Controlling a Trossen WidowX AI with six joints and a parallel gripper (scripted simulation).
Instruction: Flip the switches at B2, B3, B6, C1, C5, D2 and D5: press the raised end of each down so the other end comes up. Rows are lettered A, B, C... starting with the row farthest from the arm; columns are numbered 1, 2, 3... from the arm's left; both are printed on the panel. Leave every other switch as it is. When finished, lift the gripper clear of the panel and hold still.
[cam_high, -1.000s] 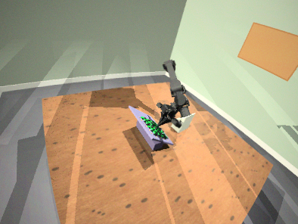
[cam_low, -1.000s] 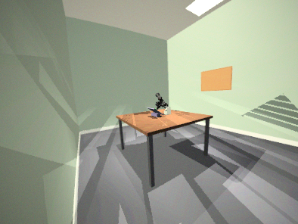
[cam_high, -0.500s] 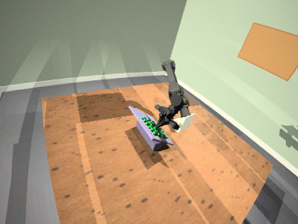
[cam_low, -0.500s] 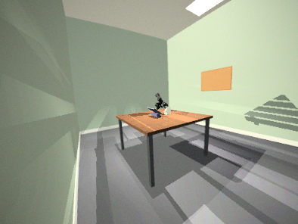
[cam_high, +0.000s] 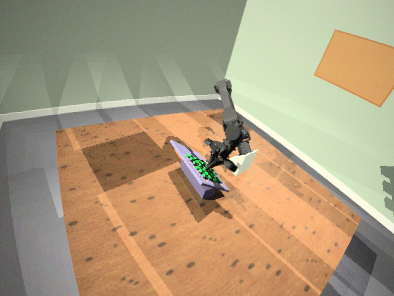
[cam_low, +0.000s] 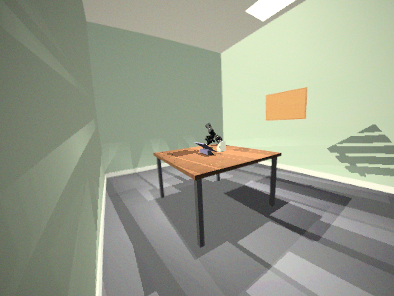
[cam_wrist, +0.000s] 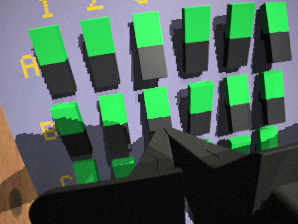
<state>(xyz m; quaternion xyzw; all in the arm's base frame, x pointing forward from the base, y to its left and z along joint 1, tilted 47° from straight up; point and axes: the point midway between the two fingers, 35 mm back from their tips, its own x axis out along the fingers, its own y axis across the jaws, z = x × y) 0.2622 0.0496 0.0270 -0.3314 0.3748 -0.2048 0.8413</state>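
The lilac panel (cam_high: 196, 182) (cam_low: 205, 151) (cam_wrist: 15, 30) carries rows of green-and-dark rocker switches. My gripper (cam_wrist: 163, 135) (cam_high: 208, 167) is shut and empty. In the wrist view its tips are at the near, dark half of switch B3 (cam_wrist: 157, 103); whether they touch cannot be told. Switch B2 (cam_wrist: 113, 109) is left of the tips and switch B6 (cam_wrist: 273, 85) is at the right end of row B. Switch C1 (cam_wrist: 86, 171) shows only its green part, and switch C5 (cam_wrist: 239, 145) is partly covered by the gripper. Row D is hidden in the wrist view.
Row A stands beyond row B, with switch A3 (cam_wrist: 150, 45) straight beyond B3. A cream plate-like piece (cam_high: 245, 163) (cam_low: 221, 146) is beside the arm. The panel stands on the wooden table (cam_high: 150, 225) (cam_low: 235, 159). The arm's shadow falls over the panel's near rows.
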